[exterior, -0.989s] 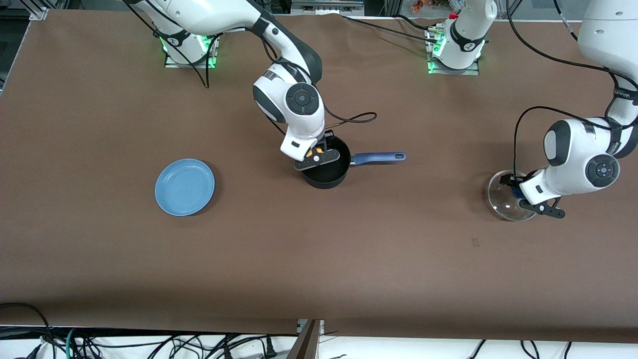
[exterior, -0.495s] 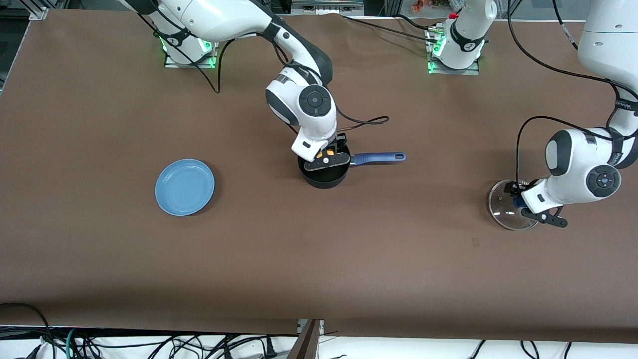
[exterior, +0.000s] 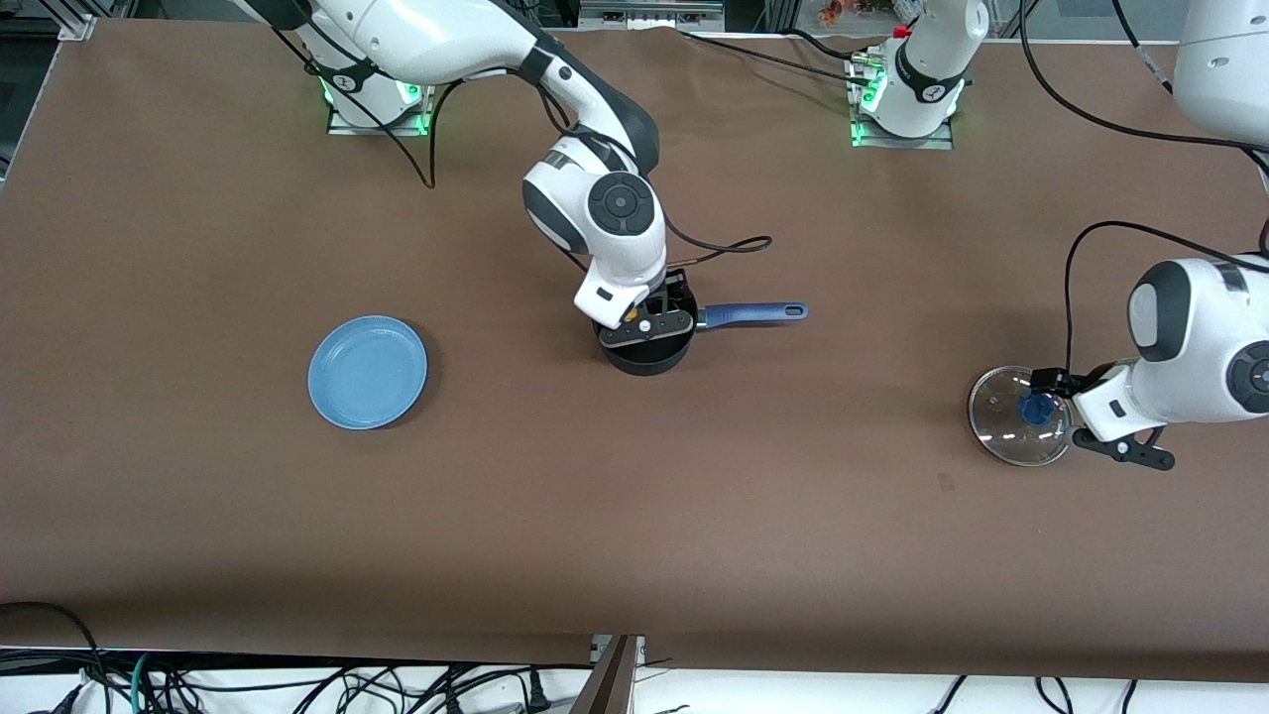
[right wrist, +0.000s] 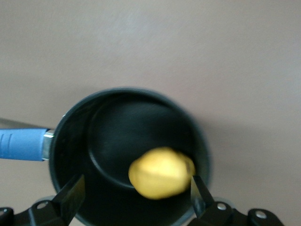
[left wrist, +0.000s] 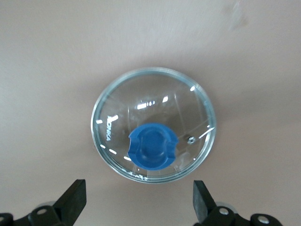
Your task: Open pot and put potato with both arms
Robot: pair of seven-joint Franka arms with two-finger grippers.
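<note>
Right gripper (exterior: 662,302) points downward, fingers spread apart. Left gripper (exterior: 1053,397) hovers above the table, pointing downward, fingers spread.

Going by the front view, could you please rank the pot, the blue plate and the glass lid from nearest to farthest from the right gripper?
1. The pot: directly under the right gripper, mid-table.
2. The blue plate: toward the right arm's end of the table, a little nearer the front camera than the pot.
3. The glass lid: toward the left arm's end, beside the left gripper.

faint brand lettering on glass lid (left wrist: 153,124), not legible enough to read
</note>
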